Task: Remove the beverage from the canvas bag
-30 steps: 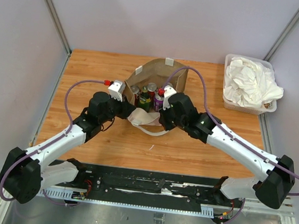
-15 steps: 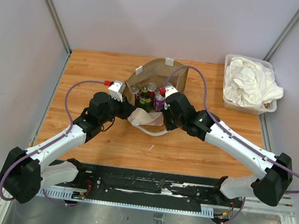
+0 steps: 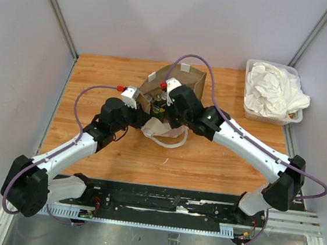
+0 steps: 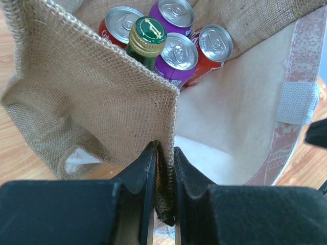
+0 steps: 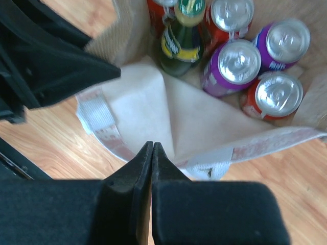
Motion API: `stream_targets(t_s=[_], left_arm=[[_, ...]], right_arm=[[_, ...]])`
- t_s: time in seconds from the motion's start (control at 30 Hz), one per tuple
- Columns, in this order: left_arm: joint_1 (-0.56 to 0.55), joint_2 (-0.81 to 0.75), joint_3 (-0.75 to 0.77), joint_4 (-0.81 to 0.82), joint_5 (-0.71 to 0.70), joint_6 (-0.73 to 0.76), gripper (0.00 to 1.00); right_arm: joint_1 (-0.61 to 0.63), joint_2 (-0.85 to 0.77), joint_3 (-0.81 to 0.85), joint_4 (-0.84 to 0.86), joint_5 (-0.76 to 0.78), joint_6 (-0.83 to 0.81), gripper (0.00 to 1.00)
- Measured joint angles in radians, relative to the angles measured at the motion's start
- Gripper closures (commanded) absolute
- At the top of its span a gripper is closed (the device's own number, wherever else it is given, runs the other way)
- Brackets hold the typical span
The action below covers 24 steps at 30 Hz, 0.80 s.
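The left gripper (image 4: pixel 164 149) is pinching its jaws tight on the burlap rim of the canvas bag (image 4: pixel 92 102), with a fold of weave caught between them. Just beyond those jaws, past the held wall, a green bottle (image 4: pixel 147 31) with a gold neck is standing among purple cans (image 4: pixel 178 53) and red cans (image 4: pixel 215 43).

The right gripper (image 5: pixel 152 145) is hanging over the bag's mouth, jaws pressed fully together and holding nothing. The drinks are sitting ahead of its tips and lower down, and pale lining (image 5: pixel 168 112) is lying directly beneath.

The drinks' tops and parts of their sides are showing. Their bodies are partly sinking behind the fabric, and the labels are too blurred to read. From above, both sets of jaws are hiding under the wrists.

The bag is looking tan and coarse, with a pinkish patterned panel and a white tab (image 4: pixel 296 102), and it is standing on the wooden counter (image 3: pixel 98 75).
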Motion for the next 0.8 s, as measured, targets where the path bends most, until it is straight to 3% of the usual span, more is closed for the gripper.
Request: stream_targets(t_s=[0.2,0.4,0.73,0.8], left_arm=[[-0.002,0.026,0.018,0.001,0.013,-0.001,0.99],[-0.004,0.035,0.018,0.005,0.026,-0.002,1.0],[-0.013,0.062,0.018,0.026,0.04,-0.002,1.0],[-0.014,0.068,0.018,0.029,0.045,-0.002,0.99]], right_arm=[[-0.022,-0.013,-0.149,-0.006,0.009,0.034,0.99],[-0.142,-0.09,-0.325,-0.008,-0.008,0.102,0.99],[-0.181,-0.053,-0.334,0.008,-0.033,0.123,0.99],[-0.181,-0.023,-0.322,0.006,-0.037,0.122,0.92]])
